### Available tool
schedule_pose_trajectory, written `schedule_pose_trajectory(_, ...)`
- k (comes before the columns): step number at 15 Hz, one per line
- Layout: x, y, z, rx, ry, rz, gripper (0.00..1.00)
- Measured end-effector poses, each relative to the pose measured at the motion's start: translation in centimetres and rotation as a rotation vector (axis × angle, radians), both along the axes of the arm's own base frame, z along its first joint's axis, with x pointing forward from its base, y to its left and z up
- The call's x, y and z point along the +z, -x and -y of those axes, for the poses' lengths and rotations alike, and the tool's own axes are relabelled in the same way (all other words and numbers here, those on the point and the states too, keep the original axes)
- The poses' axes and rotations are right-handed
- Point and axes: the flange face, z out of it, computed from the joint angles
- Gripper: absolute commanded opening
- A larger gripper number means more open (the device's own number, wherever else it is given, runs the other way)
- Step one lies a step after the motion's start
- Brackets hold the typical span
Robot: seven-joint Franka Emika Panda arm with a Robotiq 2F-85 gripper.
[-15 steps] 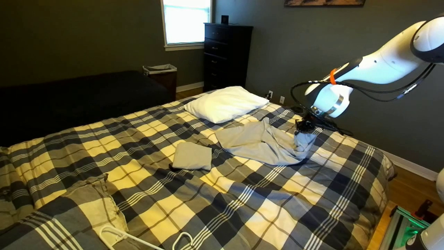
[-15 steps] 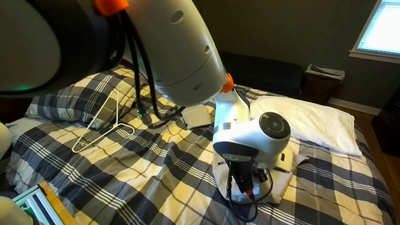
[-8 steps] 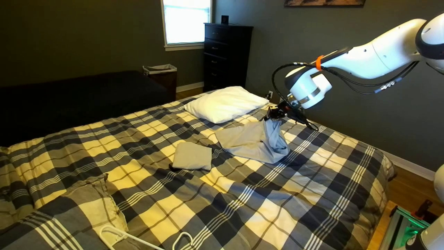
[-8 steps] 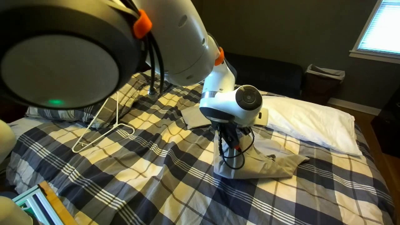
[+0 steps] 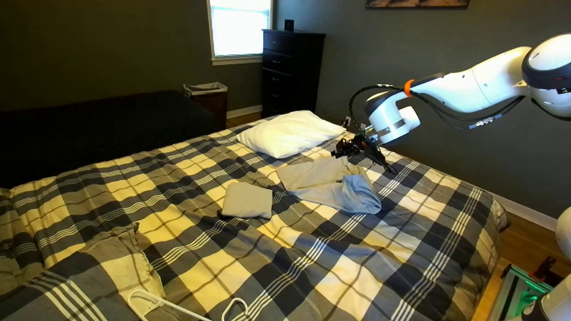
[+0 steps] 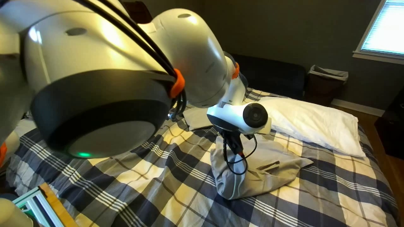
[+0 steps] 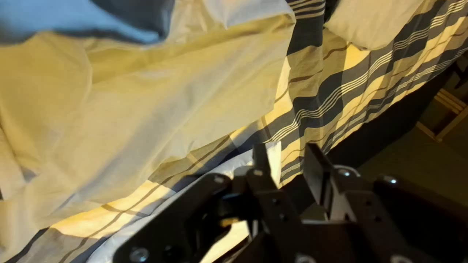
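Observation:
My gripper (image 5: 337, 152) hangs over the far side of a rumpled grey cloth (image 5: 312, 180) on a plaid bed (image 5: 312, 276). In the wrist view the gripper (image 7: 285, 147) stands open, its fingers apart and nothing between them. Below it spreads the same cloth (image 7: 157, 98), with a bunched bluish fold (image 7: 73, 18) at the top left. That fold (image 5: 357, 191) lies slumped on the near right end of the cloth in an exterior view. Left of it is a neatly folded grey cloth (image 5: 247, 200). From behind, the wrist hides the fingertips, with the loose cloth (image 6: 274, 170) beneath.
A white pillow (image 5: 290, 133) lies just beyond the loose cloth, close to the gripper. A white hanger (image 5: 180, 308) is at the bed's near edge, beside a plaid pillow (image 5: 122, 254). A dark dresser (image 5: 292, 67) and a lined bin (image 5: 207, 100) stand behind.
The gripper moved across toward the white pillow, dragging the cloth's gripped end with it. Then it opened and let go, and that end dropped back onto the bed.

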Motion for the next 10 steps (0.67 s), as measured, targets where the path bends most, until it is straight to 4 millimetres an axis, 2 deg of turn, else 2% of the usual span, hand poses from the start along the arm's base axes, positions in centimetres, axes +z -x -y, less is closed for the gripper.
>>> schedule_pose_trajectory(2, -0.9, 0.2, 0.5, -0.008, -0.003, -0.011, 0.79)
schedule_pose_trajectory(5, -1.0, 0.2, 1.2, -0.02, -0.011, 0.0, 1.0)
schedule_pose_trajectory(10, 0.1, 1.5, 4.9, -0.082, 0.012, 0.007, 1.0)
